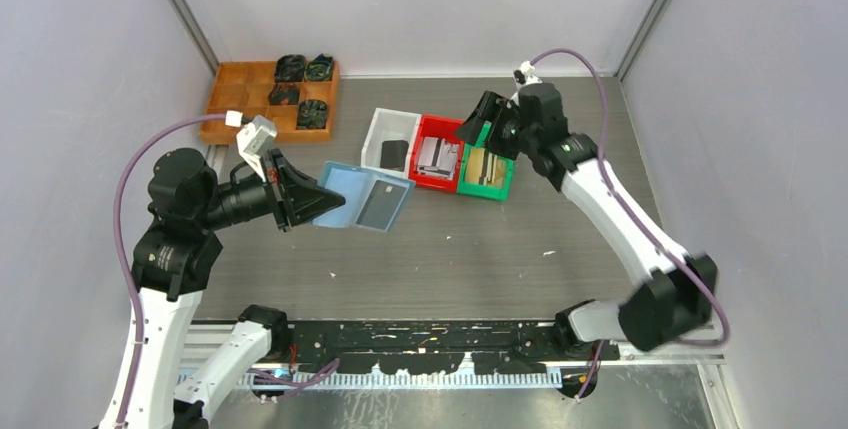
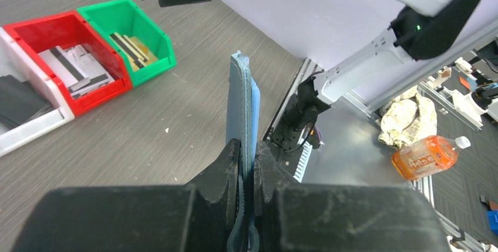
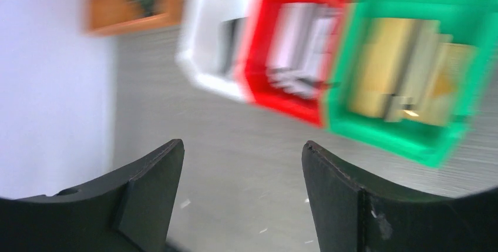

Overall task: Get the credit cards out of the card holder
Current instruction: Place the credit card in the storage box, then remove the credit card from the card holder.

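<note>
The holder (image 1: 345, 189) is out of the bins, pinched at one short edge by the left gripper (image 2: 247, 165), whose jaws are closed tight on it; it rides clear of the table. In the top view it lies spread open, face up, its long axis running from the jaws out to the right and a little toward the arms' bases, free end aimed past the near side of the bins. From the left wrist it shows edge-on, two thin blue layers with a slightly frayed lip. It looks soft, light and floppy, so held by one edge the far half will likely sag or fold; a firm pinch at the edge, as now, suits it, with the pockets left free. A dark rectangle sits in its outer half, card or pocket I cannot tell; if a card, it would be stiff, thin and slick, best taken by an exposed short edge and drawn out along the long axis. The gold cards (image 3: 405, 81) lie in the green bin (image 1: 487, 192), stacked loosely and askew, their long sides along the length of the bin. The right gripper (image 3: 242, 152) hangs over that bin with its jaws spread wide and nothing between them
</note>
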You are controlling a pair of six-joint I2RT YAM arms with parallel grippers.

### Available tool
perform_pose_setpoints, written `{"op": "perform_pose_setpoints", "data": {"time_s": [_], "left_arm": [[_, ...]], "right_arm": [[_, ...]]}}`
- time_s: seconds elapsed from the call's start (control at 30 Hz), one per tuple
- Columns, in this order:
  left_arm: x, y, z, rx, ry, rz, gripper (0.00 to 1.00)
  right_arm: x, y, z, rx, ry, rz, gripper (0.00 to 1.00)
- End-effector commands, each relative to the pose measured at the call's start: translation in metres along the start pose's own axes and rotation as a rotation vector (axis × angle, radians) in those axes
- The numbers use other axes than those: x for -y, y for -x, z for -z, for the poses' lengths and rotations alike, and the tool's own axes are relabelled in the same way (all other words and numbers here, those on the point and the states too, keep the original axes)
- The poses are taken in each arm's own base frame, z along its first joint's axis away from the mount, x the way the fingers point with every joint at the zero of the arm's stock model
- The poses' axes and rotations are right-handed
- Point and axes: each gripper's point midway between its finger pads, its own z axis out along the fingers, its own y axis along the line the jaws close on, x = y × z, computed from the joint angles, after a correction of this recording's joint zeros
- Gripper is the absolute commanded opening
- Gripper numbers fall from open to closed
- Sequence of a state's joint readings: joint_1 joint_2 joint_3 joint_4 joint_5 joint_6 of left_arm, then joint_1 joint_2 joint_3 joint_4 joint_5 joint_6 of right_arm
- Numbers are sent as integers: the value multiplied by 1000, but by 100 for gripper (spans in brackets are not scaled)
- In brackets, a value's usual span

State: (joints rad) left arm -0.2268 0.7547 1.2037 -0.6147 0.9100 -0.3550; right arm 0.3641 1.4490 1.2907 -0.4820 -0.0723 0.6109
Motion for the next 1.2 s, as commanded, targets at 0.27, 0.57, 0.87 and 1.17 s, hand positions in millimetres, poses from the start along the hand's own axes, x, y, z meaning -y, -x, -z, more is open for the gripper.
{"op": "perform_pose_setpoints", "data": {"time_s": [0.27,0.57,0.87,1.17], "left_arm": [[40,34,-4,43,-221,115,0],[43,41,-5,51,-240,140,0],[49,47,-3,55,-254,121,0],[51,48,-3,46,-263,130,0]], "right_arm": [[-167,-95,203,-116,1092,145,82],[-174,-115,229,-137,1227,183,76],[-152,-138,230,-177,1189,300,67],[-171,-117,250,-96,1275,287,60]]}}
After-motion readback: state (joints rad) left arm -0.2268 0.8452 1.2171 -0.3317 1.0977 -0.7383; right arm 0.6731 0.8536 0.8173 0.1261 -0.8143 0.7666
